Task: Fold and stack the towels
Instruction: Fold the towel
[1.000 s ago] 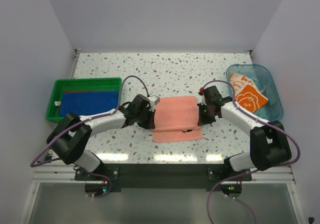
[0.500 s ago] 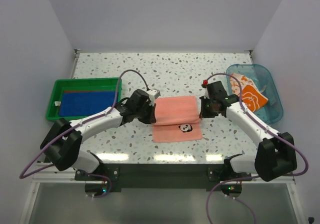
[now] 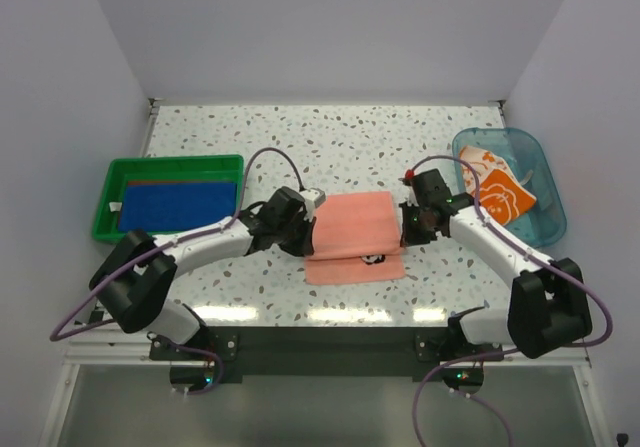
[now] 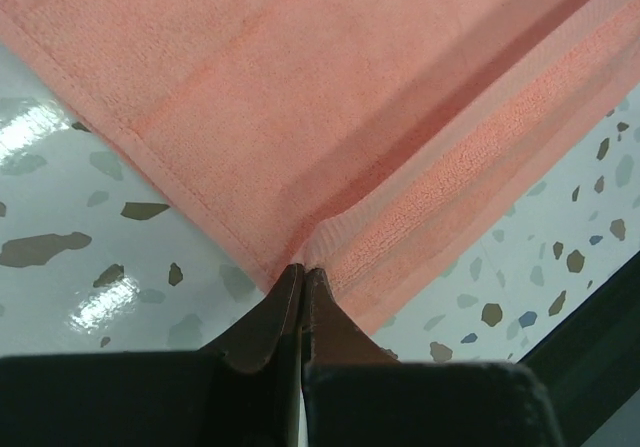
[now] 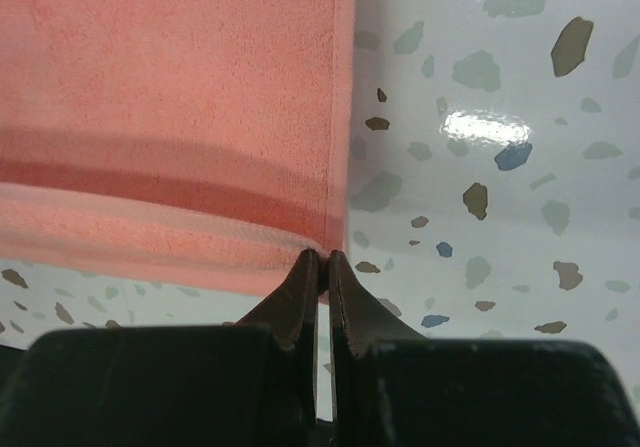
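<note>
The pink towel (image 3: 352, 235) lies half folded on the table (image 3: 400, 147), right of the green tray (image 3: 175, 160). Left jaws and right jaws pinch its side edges tight, probably the top layer.

I have both arms stretched in from the lower corners of the top view towards mid-frame, forearms low and nearly level. My left gripper (image 3: 304, 231) sits just left of centre, my right gripper (image 3: 404, 229) just right, facing each other. Each has its fingers pinched together on an edge of the pink towel (image 3: 350, 222).
</note>
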`<state>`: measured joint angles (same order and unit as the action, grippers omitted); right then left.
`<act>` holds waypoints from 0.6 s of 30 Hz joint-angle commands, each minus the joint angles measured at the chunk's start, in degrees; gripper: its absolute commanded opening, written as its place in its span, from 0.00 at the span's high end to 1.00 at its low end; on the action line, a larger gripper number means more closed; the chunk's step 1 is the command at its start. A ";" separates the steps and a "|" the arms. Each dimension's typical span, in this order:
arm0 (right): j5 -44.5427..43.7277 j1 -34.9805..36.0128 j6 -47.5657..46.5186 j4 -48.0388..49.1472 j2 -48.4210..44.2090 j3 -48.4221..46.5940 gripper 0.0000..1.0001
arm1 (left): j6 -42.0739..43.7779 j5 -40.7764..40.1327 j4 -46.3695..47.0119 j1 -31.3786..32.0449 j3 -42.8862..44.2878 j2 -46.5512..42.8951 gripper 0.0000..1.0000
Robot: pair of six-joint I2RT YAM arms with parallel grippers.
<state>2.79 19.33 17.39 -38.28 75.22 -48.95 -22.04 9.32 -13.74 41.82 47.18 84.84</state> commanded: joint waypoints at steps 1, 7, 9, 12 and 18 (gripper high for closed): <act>-1.12 -0.44 0.45 2.32 1.59 1.66 1.00 | -0.63 -1.67 1.78 0.28 -2.09 1.91 0.98; 0.29 -0.44 0.63 4.35 4.32 3.51 0.99 | -0.37 -2.11 4.51 0.63 -3.49 3.14 0.93; 0.90 -0.26 0.63 4.45 4.50 3.95 0.98 | -0.54 -1.85 4.60 0.80 -3.85 3.05 0.88; 1.26 -0.08 0.98 4.53 3.62 4.56 0.88 | -0.63 -1.59 4.68 1.33 -4.72 1.65 0.77; 2.75 1.58 2.47 4.10 2.12 7.11 0.67 | -1.86 -1.06 6.53 1.95 -7.71 -2.13 0.59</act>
<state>4.69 19.73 18.61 -34.65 79.20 -42.96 -23.00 8.51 -9.80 43.18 40.64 85.93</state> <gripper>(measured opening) 0.314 0.397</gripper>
